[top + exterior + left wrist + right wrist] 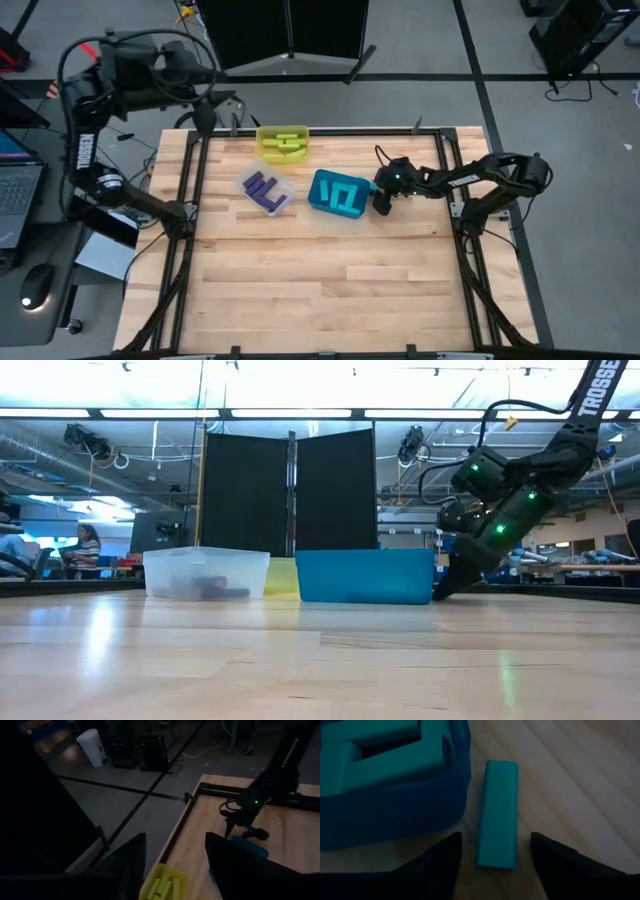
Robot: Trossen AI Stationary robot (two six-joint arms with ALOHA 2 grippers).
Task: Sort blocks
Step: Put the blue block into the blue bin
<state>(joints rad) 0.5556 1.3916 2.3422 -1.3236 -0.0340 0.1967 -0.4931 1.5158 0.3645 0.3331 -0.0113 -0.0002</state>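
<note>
A cyan block (497, 815) lies flat on the wooden table, right beside the teal bin (390, 815). My right gripper (495, 836) is open and low over the block. One finger stands on each side of the block's near end without touching it. The teal bin (338, 193) holds cyan blocks, the clear bin (265, 190) purple ones and the yellow bin (284, 142) yellow-green ones. My left gripper (175, 836) is open and empty. It is raised high past the table's far left corner (205, 108).
The three bins stand in a cluster at the table's far middle, and a black frame (190, 250) runs round the tabletop. The near half of the table (320, 290) is bare wood. People sit in the room behind at the left (85, 550).
</note>
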